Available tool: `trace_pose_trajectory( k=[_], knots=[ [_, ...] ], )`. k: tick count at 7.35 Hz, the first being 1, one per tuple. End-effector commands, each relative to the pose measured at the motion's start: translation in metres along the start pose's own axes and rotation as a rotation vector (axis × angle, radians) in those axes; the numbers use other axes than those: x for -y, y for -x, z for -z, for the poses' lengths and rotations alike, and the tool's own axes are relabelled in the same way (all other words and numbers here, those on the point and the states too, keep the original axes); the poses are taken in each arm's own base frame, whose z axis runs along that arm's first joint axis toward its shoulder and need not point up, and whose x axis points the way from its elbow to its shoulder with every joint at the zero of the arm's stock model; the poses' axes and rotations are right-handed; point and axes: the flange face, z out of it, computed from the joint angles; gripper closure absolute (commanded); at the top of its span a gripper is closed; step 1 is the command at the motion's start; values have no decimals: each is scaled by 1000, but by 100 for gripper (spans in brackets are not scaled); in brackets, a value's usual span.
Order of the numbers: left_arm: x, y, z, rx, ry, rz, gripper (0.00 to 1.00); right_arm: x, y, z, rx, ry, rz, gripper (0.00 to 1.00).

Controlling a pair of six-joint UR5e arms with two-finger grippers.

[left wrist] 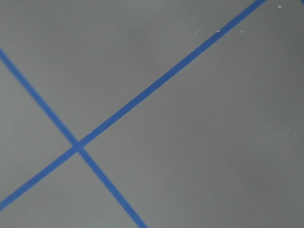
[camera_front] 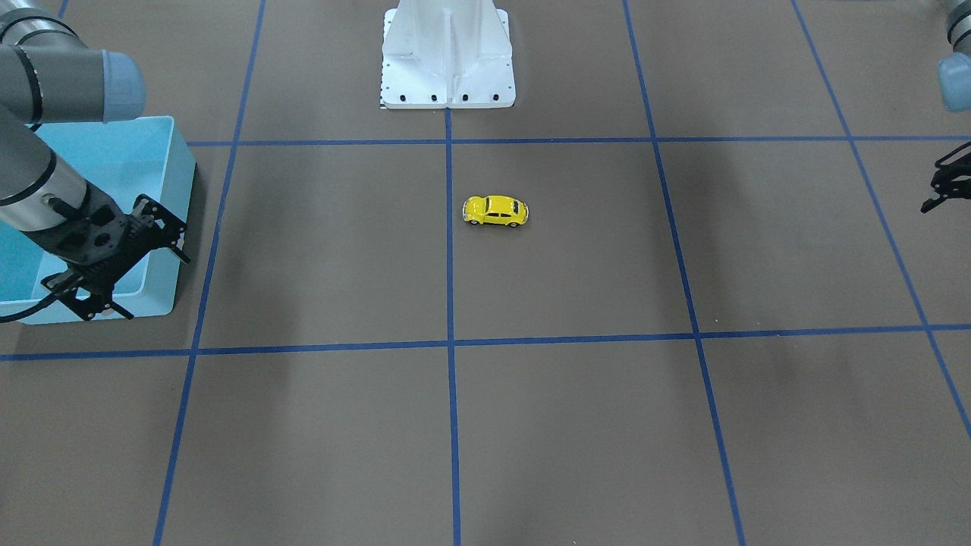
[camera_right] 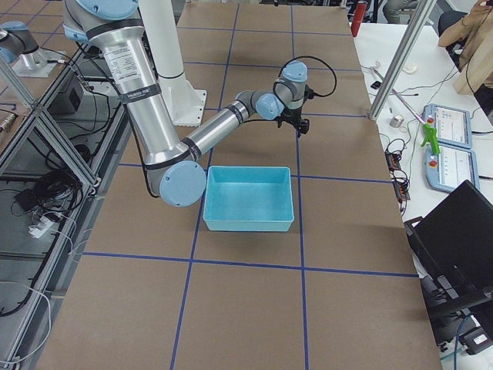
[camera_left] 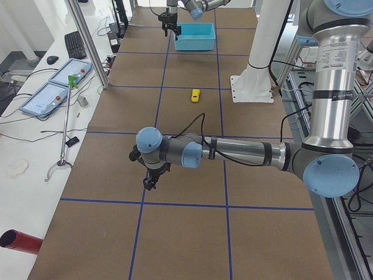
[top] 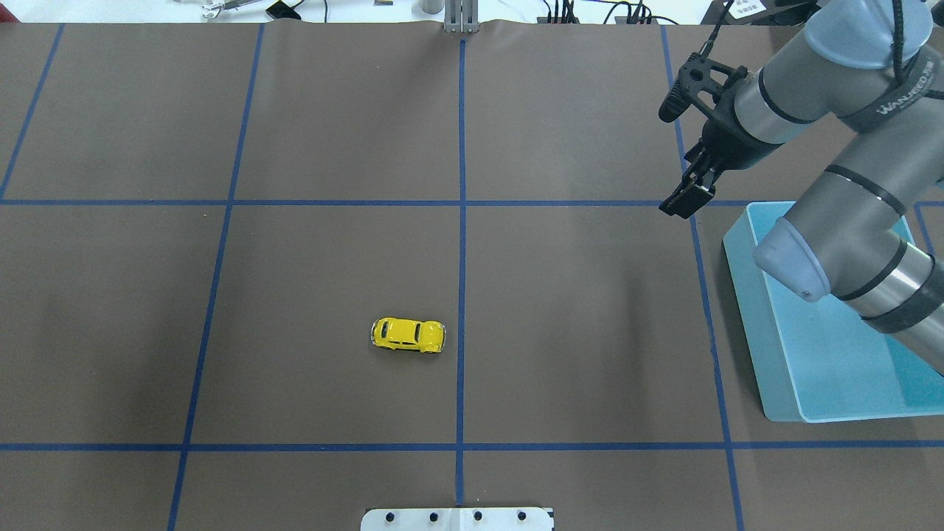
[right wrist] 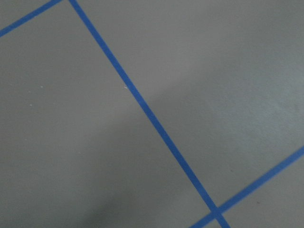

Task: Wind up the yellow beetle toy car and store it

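The yellow beetle toy car (camera_front: 495, 211) stands on its wheels alone near the middle of the brown mat; it also shows in the overhead view (top: 408, 335) and small in the left side view (camera_left: 195, 95). My right gripper (top: 686, 199) hangs above the mat beside the far corner of the light blue bin (top: 745, 295), its fingers wide apart and holding nothing. My left gripper (camera_front: 941, 189) is cut off at the frame edge, far from the car; it hovers well above the mat in the left side view (camera_left: 150, 182). It is wide open. Both wrist views show only mat and blue tape.
The light blue bin (camera_front: 163, 174) looks empty and sits under my right arm. The white robot base (camera_front: 447, 68) stands at the table's robot side. Blue tape lines grid the mat. Control tablets and tools (camera_left: 55, 87) lie beyond the mat's far edge.
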Motion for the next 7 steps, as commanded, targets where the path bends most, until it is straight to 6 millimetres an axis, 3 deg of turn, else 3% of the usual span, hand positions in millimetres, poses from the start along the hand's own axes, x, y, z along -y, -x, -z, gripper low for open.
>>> trace_pose_trajectory(
  k=[1,3,4,5,7],
  knots=[
    [-7,10,11,8,-12,114,0,38,57,-8,49,-33,95,0],
    [-26,4,17,-5,-12,135,0,68,93,-8,55,-68,161,0],
    [-39,-3,19,-21,-5,159,0,83,122,-17,22,-78,223,0],
    [-41,-1,26,-31,24,219,0,114,152,-42,27,-72,276,0],
    [-37,-8,40,-31,30,286,0,126,223,-82,9,-54,325,1]
  ],
)
